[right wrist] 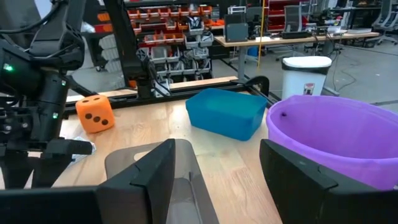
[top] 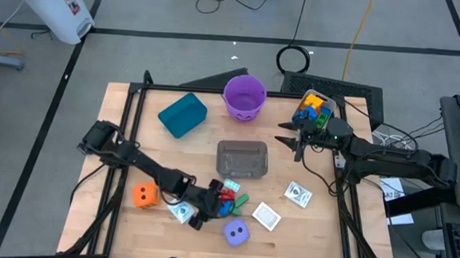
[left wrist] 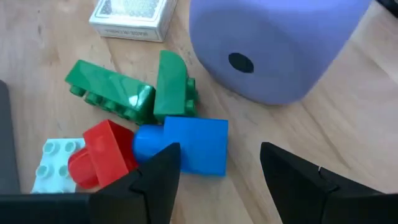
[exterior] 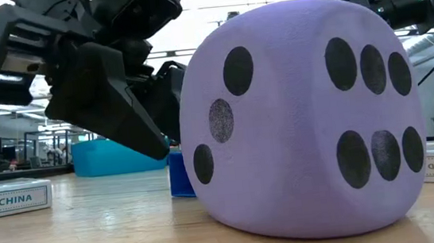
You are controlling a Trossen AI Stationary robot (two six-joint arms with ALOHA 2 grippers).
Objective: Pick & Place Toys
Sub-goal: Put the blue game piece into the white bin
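Wood tabletop (top: 128,227) lies under my left gripper (left wrist: 217,171), jaws apart, empty, low over a blue block (left wrist: 186,144) just ahead; purple die (left wrist: 273,43) beyond. My right gripper (right wrist: 214,171) hangs open near the purple bucket (right wrist: 336,134). Only that wrist view shows workshop shelving behind.

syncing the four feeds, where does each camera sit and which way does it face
High view: overhead, facing straight down on the table, both arms visible.
Low view: at tabletop height, facing level at the purple die, arms dropping in from above.
Left wrist view: on the left arm, facing down past the open left hand at the blue block.
Right wrist view: on the right arm, facing across the table past the open right hand toward the purple bucket.
Shared: the low and left wrist views both show the purple die.
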